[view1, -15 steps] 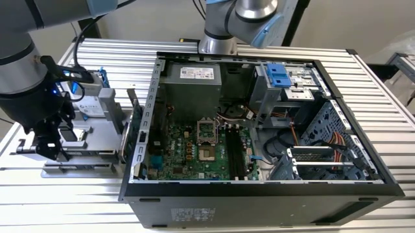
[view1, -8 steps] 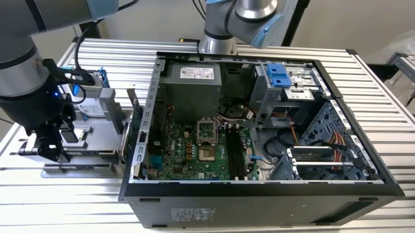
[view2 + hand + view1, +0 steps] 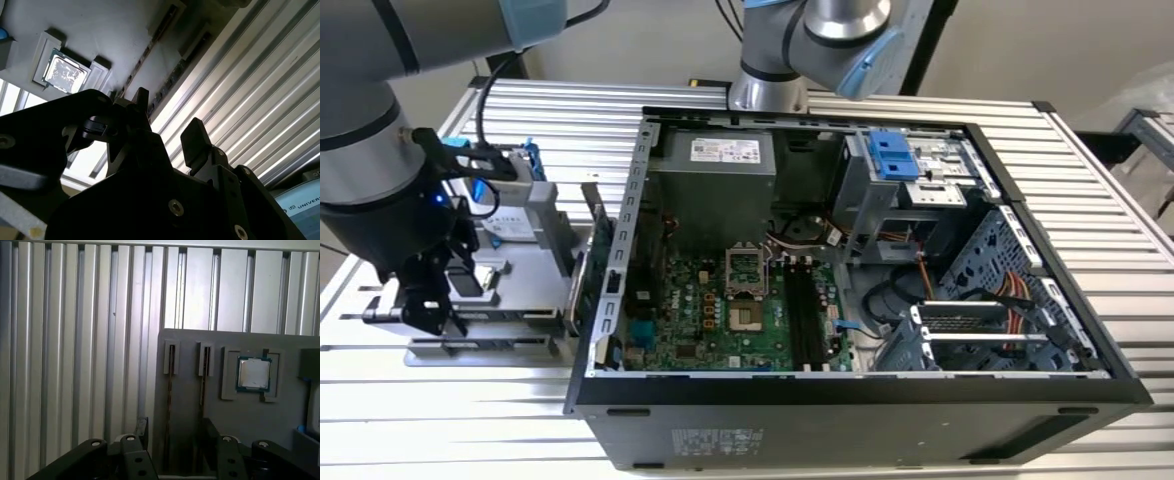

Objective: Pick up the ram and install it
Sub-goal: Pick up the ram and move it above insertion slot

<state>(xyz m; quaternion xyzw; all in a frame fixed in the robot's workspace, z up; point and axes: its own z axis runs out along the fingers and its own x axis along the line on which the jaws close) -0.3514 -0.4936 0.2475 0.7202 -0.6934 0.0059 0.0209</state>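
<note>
Fingers (image 3: 141, 431) are standing spread in the first wrist view, pinching nothing. They are hanging over a gray holder (image 3: 190, 352) that is lying on the ribbed worktop (image 3: 75, 340). The ram (image 3: 169, 405) is sitting edge-on in 1 of the holder's 2 narrow slots, roughly between the 2 fingers. A second stick (image 3: 202, 390) is sitting in the neighbouring slot, running close to the other finger. A square silver processor chip (image 3: 254, 374) is resting in its own pocket just beyond.

In the second wrist view the fingers (image 3: 195, 140) are again showing a clear gap with nothing inside it. The ram (image 3: 177, 75) is lying in the slot nearer the bare worktop (image 3: 260, 100). The second stick (image 3: 147, 52) is sitting between it and the processor chip (image 3: 65, 74).

In the exterior view the arm (image 3: 380, 200) is reaching down over the holder (image 3: 520, 270) at the exterior view's left of the open computer case (image 3: 854, 400). The long black memory slots (image 3: 803, 320) on the motherboard (image 3: 694, 300) are looking unfilled.

My judgement of the risk: with 2 sticks so near each other, the fingers could be closing on both or catching the wrong 1. A finger landing on a slot wall could shift the holder. An off-centre grip on such a thin edge could tilt the ram and jam it in its slot.
</note>
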